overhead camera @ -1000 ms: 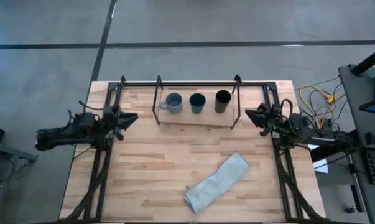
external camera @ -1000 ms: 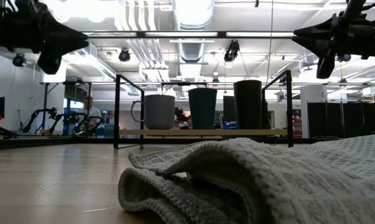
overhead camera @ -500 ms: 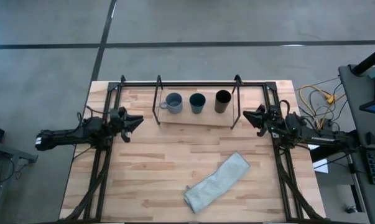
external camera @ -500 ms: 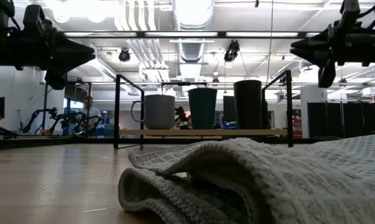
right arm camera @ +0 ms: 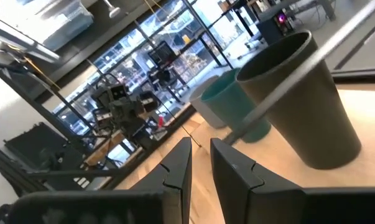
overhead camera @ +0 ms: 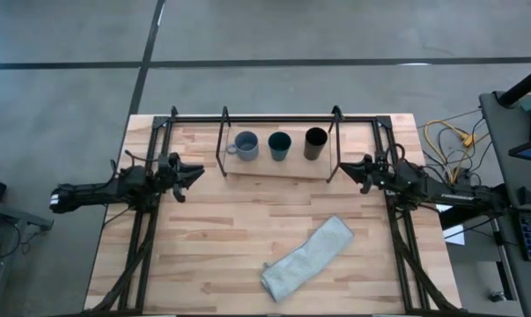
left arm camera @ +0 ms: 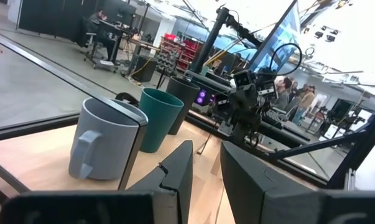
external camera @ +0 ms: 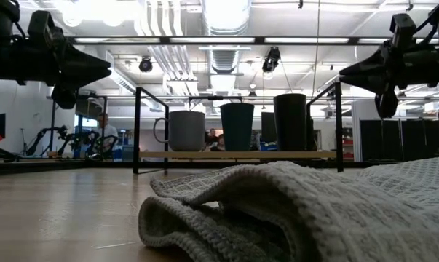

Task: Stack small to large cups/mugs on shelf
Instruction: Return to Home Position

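High view: the grey-blue mug [overhead camera: 246, 145], dark teal cup [overhead camera: 279, 144] and black cup [overhead camera: 315, 139] are ranked by height on the shelf [overhead camera: 274, 167], so the left claw [overhead camera: 193, 173] and right claw [overhead camera: 342, 167], both slightly spread and empty, are held clear either side

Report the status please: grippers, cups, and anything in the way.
Left gripper, right gripper: both open, empty, flanking the shelf. Mug, teal cup, black cup in a row on it. Cloth lies on the table, away from both arms.
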`<action>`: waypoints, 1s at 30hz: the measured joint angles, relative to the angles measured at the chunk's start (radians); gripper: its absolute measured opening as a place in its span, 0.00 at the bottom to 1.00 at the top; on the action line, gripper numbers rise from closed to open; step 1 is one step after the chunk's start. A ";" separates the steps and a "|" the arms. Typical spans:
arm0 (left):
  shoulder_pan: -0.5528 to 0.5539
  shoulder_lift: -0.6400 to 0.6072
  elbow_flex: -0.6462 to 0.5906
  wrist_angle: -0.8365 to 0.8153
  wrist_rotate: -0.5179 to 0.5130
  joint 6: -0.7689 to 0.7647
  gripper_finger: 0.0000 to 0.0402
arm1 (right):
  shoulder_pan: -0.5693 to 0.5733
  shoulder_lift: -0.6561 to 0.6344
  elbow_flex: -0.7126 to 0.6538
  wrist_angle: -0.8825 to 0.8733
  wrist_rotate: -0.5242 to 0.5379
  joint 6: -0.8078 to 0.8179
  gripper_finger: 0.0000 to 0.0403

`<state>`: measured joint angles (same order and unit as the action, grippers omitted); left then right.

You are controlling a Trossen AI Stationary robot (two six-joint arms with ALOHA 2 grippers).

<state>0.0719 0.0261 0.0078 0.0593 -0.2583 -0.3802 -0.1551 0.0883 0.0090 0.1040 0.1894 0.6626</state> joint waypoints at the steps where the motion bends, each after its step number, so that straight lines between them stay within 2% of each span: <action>1: 0.000 0.000 0.000 -0.001 0.001 0.001 0.17 | 0.000 0.000 0.000 -0.011 0.000 0.005 0.13; 11: 0.000 0.019 -0.001 -0.006 0.004 0.154 0.17 | 0.000 0.027 0.001 -0.072 -0.005 0.039 0.13; 19: 0.000 0.047 -0.002 -0.008 0.004 0.160 0.17 | 0.000 0.086 0.001 -0.073 -0.014 0.014 0.13; 26: 0.000 0.093 -0.003 -0.010 0.004 0.158 0.17 | 0.000 0.164 0.001 -0.087 -0.129 0.033 0.13; 30: 0.000 0.120 -0.003 -0.011 0.004 0.158 0.17 | 0.000 0.207 0.001 -0.089 -0.145 0.058 0.13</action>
<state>0.0719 0.1465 0.0049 0.0483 -0.2546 -0.2226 -0.1547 0.2950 0.0097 0.0146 0.0441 0.7204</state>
